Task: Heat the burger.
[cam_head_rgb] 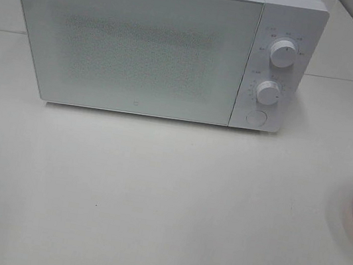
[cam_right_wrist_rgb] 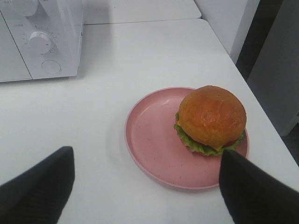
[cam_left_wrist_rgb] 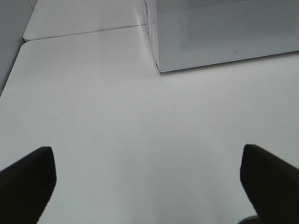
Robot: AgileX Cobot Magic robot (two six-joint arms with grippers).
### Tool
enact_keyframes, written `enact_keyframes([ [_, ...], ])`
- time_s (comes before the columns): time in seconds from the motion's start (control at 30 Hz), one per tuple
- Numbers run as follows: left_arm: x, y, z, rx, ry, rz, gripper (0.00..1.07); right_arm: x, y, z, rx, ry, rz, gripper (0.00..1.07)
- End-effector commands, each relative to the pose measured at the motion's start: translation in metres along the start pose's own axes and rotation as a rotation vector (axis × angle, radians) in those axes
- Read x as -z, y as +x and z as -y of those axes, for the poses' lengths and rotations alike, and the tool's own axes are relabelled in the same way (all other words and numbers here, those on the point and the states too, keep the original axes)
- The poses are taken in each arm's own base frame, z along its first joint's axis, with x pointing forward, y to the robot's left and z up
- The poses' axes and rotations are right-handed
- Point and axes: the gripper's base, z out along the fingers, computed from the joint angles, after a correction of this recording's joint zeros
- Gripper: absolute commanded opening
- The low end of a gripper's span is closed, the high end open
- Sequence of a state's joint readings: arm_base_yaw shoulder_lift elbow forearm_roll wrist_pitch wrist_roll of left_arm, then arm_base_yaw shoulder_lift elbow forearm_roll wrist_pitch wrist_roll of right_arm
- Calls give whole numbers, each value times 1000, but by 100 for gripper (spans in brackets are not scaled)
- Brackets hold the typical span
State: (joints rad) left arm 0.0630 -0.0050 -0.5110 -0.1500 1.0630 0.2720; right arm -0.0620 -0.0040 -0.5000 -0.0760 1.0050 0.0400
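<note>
The burger (cam_right_wrist_rgb: 211, 117) is sitting on the pink plate (cam_right_wrist_rgb: 154, 144), off-center toward one rim, near the table's (cam_right_wrist_rgb: 140, 56) right edge. R gripper (cam_right_wrist_rgb: 149, 186) is hovering w/ jaws apart, burger just ahead of them, nearer one finger, untouched. L gripper (cam_left_wrist_rgb: 147, 182) is hanging wide open over bare table, near the microwave's (cam_head_rgb: 136, 45) front corner.

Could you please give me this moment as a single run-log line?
microwave: door closed | burger: on pink plate, untouched | left gripper: open, empty | right gripper: open, near plate

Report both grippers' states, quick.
Left gripper: open, holding nothing.
Right gripper: open, holding nothing, near the burger on its pink plate.
</note>
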Motion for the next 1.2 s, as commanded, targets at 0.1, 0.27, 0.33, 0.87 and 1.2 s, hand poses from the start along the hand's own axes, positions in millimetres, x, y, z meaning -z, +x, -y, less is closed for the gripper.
enact_keyframes([
  [0.1, 3, 1, 1, 3, -3, 35, 105, 2, 1, 0, 6, 1, 26, 75],
  [0.27, 3, 1, 1, 3, -3, 35, 105, 2, 1, 0, 6, 1, 26, 75],
  [0.33, 3, 1, 1, 3, -3, 35, 105, 2, 1, 0, 6, 1, 26, 75],
  [0.87, 3, 1, 1, 3, -3, 35, 105, 2, 1, 0, 6, 1, 26, 75],
  [1.2, 3, 1, 1, 3, -3, 35, 105, 2, 1, 0, 6, 1, 26, 75],
])
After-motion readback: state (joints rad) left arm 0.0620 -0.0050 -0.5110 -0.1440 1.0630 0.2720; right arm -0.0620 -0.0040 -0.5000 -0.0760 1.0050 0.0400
